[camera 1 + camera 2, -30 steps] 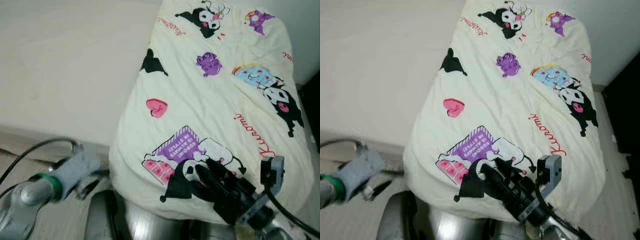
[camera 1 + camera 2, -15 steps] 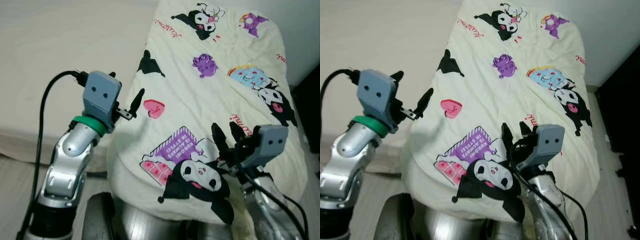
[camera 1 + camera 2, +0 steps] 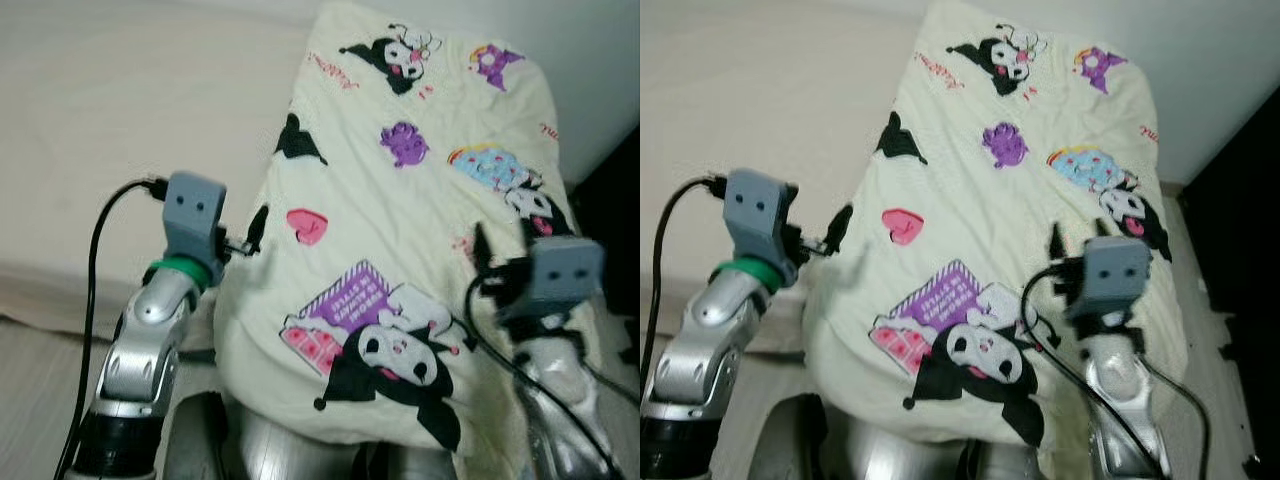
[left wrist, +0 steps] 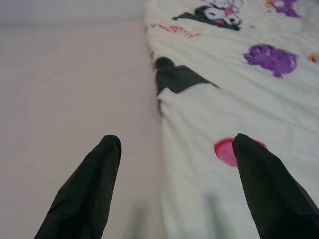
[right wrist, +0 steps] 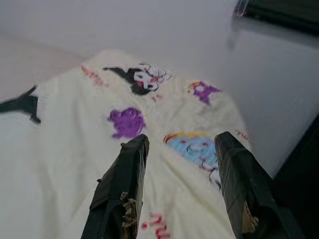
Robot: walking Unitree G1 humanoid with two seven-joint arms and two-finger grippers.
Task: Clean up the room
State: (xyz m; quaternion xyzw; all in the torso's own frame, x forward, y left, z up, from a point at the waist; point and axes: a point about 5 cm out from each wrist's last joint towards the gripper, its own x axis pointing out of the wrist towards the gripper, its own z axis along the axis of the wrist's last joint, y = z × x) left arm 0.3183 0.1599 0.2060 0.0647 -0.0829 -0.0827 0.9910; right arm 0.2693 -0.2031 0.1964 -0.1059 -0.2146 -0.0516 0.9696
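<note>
Tidying looks barely begun: the cartoon-print blanket (image 3: pixel 420 250) lies spread nearly flat along the bed (image 3: pixel 130 130), unfolded. Both arms are raised over it. The left end effector (image 4: pixel 172 191), fingers spread and empty, straddles the blanket's edge; the right end effector (image 5: pixel 179 191), apparently also released, hovers above.
</note>
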